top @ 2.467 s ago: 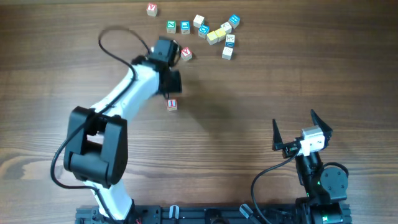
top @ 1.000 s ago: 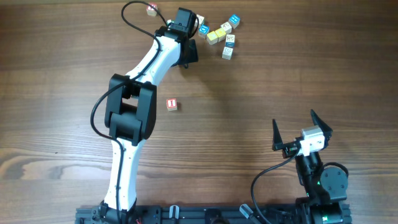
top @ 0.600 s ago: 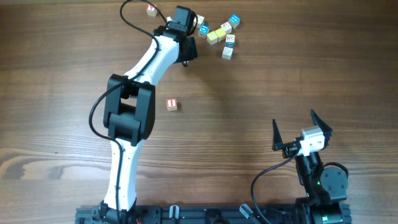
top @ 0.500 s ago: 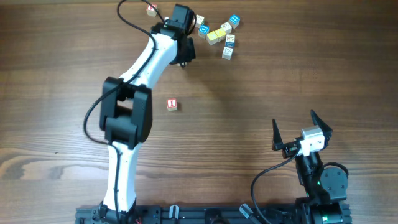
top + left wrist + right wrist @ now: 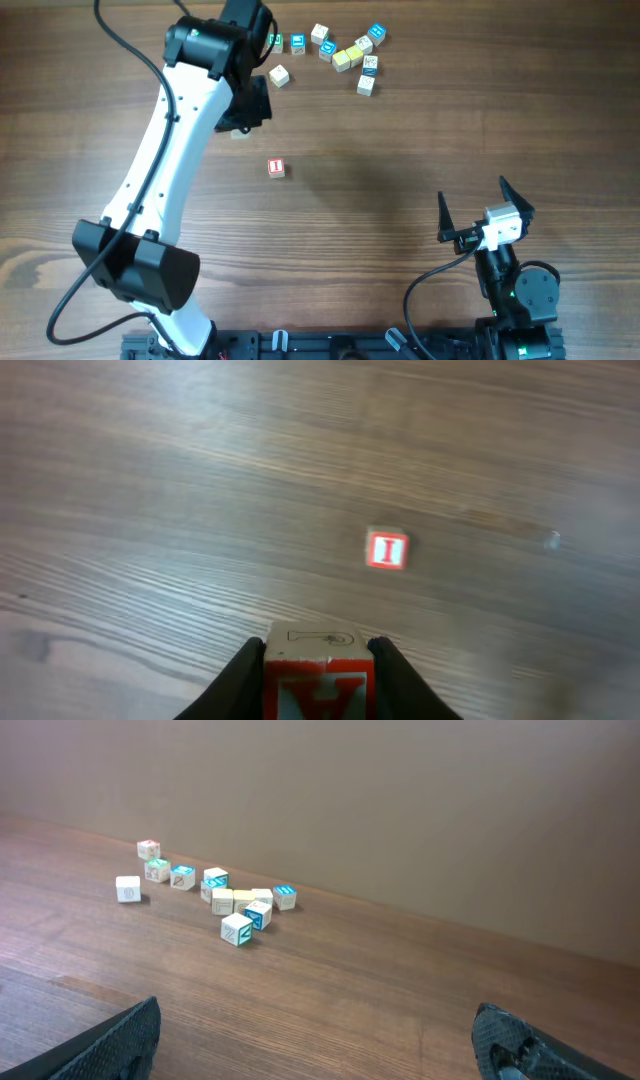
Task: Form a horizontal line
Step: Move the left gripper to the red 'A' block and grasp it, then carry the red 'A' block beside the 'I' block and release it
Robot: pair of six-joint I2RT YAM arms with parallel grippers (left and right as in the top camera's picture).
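Note:
My left gripper (image 5: 246, 120) is shut on a red-lettered wooden block (image 5: 317, 688) and holds it above the table, up and to the left of a red "I" block (image 5: 276, 168). The "I" block also shows in the left wrist view (image 5: 386, 549), lying alone on the wood ahead of the held block. A cluster of several letter blocks (image 5: 345, 55) lies at the far edge, with one white block (image 5: 279, 75) apart to its left. My right gripper (image 5: 485, 215) is open and empty at the near right; its fingers frame bare table in the right wrist view (image 5: 320, 1030).
The block cluster shows far off in the right wrist view (image 5: 235, 900), in front of a plain wall. The left arm (image 5: 170, 190) stretches diagonally over the left half of the table. The wooden table (image 5: 420, 150) is bare in the middle and to the right.
My left gripper has left the block cluster at the far edge and swung toward the near left with the red-lettered block in it. The right arm has not moved.

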